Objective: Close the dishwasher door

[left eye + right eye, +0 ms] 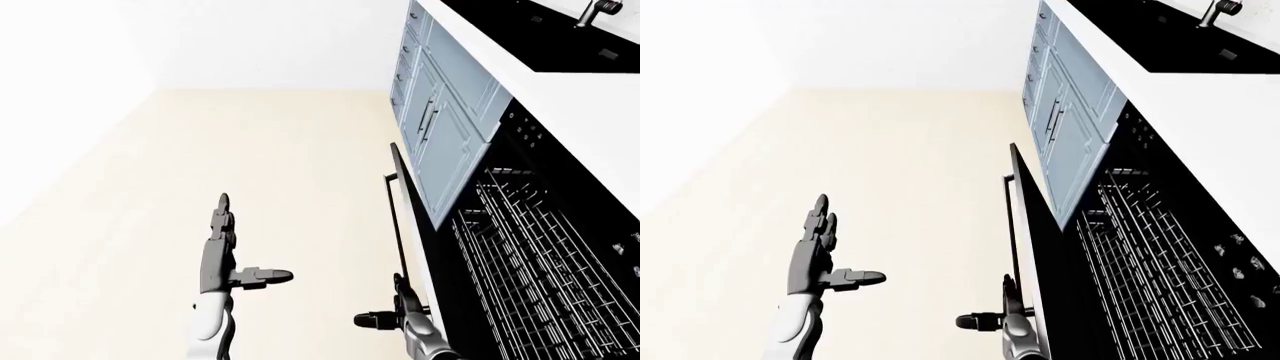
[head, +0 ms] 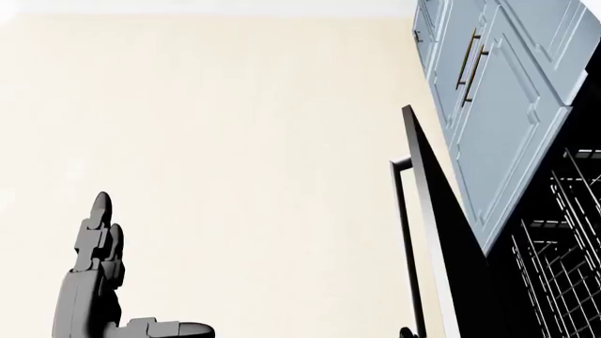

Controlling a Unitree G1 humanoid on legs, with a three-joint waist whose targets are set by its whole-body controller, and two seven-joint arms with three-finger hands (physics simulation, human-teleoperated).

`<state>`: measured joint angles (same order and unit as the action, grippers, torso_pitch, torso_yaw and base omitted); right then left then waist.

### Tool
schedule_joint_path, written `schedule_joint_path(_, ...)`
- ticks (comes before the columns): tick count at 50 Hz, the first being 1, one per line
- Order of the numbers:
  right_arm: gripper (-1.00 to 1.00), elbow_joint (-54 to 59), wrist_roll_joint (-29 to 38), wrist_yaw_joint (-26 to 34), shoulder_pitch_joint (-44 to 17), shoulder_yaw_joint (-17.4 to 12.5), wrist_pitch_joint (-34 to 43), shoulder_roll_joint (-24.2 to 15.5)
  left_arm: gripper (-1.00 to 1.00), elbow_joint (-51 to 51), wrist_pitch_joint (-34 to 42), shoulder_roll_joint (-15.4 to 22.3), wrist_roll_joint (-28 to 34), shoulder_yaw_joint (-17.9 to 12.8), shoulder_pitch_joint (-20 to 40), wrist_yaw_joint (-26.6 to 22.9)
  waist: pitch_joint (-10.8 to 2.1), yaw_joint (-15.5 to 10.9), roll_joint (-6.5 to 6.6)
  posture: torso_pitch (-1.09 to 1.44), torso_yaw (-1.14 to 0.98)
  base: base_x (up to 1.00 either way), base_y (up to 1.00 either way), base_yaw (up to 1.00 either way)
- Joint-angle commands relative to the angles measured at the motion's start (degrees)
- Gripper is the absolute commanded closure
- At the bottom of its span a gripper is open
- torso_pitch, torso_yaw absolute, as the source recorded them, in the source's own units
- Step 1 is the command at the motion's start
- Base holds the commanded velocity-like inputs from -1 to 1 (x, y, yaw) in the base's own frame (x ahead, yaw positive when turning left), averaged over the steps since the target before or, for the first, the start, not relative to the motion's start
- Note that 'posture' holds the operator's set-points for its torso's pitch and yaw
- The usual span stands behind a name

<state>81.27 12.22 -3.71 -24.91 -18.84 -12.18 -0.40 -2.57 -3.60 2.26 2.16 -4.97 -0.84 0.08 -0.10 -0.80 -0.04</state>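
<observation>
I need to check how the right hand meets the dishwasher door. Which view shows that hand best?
The right-eye view: the right hand shows with fingers spread, thumb out to the left, against the outer face of the dishwasher door. The left-eye view shows it at about the same height and about as fully. The head view shows only a sliver at the bottom edge.

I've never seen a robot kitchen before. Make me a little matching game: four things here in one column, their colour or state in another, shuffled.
Things:
1. dishwasher door
2. cabinet doors
3. left robot hand
4. sink

States:
A. pale blue, closed
B. black, set in the white counter
C. hanging open
D. fingers spread, holding nothing

Pairs: 1-C, 2-A, 3-D, 4-B
</observation>
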Motion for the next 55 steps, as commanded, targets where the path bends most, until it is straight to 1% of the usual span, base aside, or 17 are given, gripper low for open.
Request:
schedule_joint_path(1,-1.0,-1.77,-0.13,-2.49,-0.92,-0.23,-1.28,-1.72,-1.0,2.59,-1.6,0.18,-0.06,-0.08,0.89,0.06,-0.96,0.22,-0.08,0.0,0.0,0.0,0.0,0.0)
schedule_joint_path(21,-1.0,-1.79,-0.48,-7.88,-0.34,-0.46,-1.82,-2.72,-1.0,3.04,-1.27,0.17,-0.03,-0.09,0.85,0.11,-1.02,-0.06,0.11,0.0,0.0,0.0,0.0,0.0)
schedule_joint_path(22,-1.0,-1.79,-0.35,-9.3,-0.35,-0.4,-1.74,-2.8,-1.0,2.52,-1.53,0.21,-0.06,-0.16,1.05,0.13,-1.0,-0.05,0.12,0.0,0.0,0.0,0.0,0.0)
schedule_joint_path(29,-1.0,-1.78,-0.4,-10.61,-0.18,-0.41,-2.0,-2.96,-1.0,1.7,-1.99,0.2,0.09,-0.03,1.21,0.24,-0.97,-0.19,0.19,0.0,0.0,0.0,0.0,0.0)
schedule_joint_path(55,-1.0,-1.81,-0.49,-20.46,-0.05,-0.48,-1.2,-3.85,-1.0,2.71,-1.75,0.06,0.09,0.1,0.65,0.15,-0.94,-0.85,0.52,0.0,0.0,0.0,0.0,0.0)
